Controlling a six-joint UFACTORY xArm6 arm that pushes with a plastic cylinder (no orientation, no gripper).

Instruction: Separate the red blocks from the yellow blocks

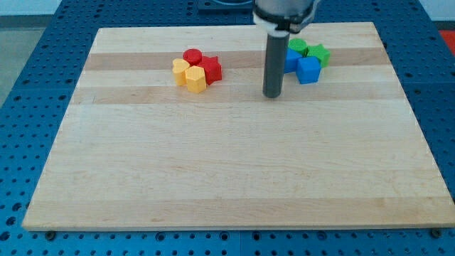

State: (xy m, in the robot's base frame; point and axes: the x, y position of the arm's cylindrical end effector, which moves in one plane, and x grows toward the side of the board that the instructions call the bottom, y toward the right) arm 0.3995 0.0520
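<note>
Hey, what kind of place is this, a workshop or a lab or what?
Probably a robotics lab bench: a pale wooden board on a blue perforated table, small red and yellow plastic blocks, my tip beside them.

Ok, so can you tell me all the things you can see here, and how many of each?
red blocks: 2, red, a round one and a star-like one, upper left of middle, touching the yellow ones
yellow blocks: 2, yellow, one heart-like, one six-sided, just to the view's left of and below the red ones
blue blocks: 2, blue, near the view's top right, one partly hidden behind the rod
green blocks: 2, green, just above the blue ones, touching them
board: 1, pale wood, fills most of the view
table: 1, blue with holes, under the board
my tip: 1, dark rod end, between the two clusters, nearer the blue blocks, touching no block
</note>
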